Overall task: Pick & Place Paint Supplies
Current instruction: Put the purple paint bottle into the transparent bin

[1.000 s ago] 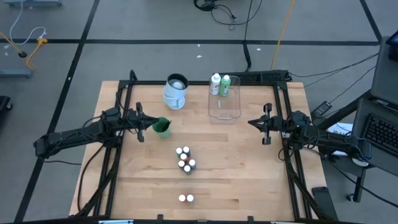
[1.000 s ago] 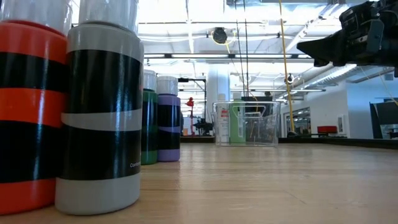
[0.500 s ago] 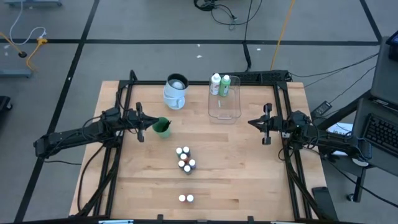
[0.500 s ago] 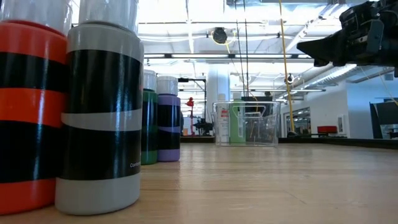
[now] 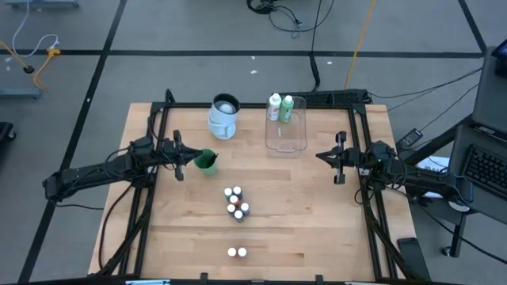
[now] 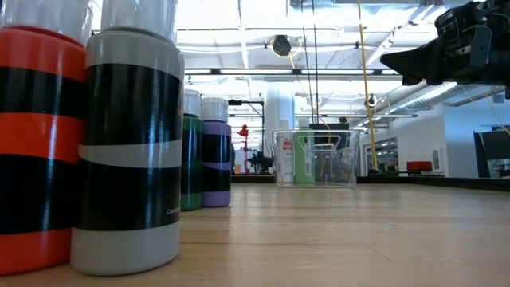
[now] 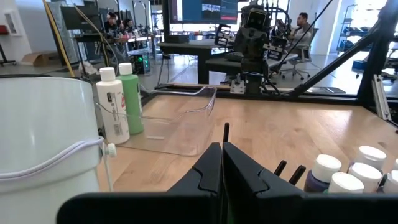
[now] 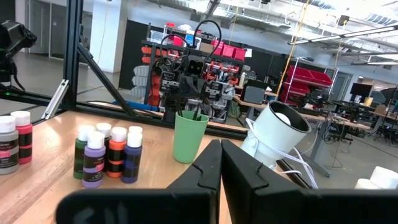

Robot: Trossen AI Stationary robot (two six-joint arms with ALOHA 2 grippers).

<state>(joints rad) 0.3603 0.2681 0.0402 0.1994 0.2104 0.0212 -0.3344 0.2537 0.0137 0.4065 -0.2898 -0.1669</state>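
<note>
Several tiny white-capped paint bottles [image 5: 235, 203] stand in a cluster at mid-table, and two more [image 5: 237, 252] stand near the front edge. A white bottle [image 5: 274, 107] and a green bottle [image 5: 287, 108] stand at the far end of the clear tray [image 5: 286, 136]. Dark brushes stick up out of a green cup [image 5: 207, 161]. My left gripper [image 5: 188, 156] hangs shut just left of that cup. My right gripper [image 5: 320, 156] hangs shut right of the tray. Neither holds anything.
A white bucket [image 5: 224, 116] stands at the back, left of the tray. Black frame rails [image 5: 161, 119] run along the table's left, right and far sides. Bare wood lies between the bottle cluster and my right gripper.
</note>
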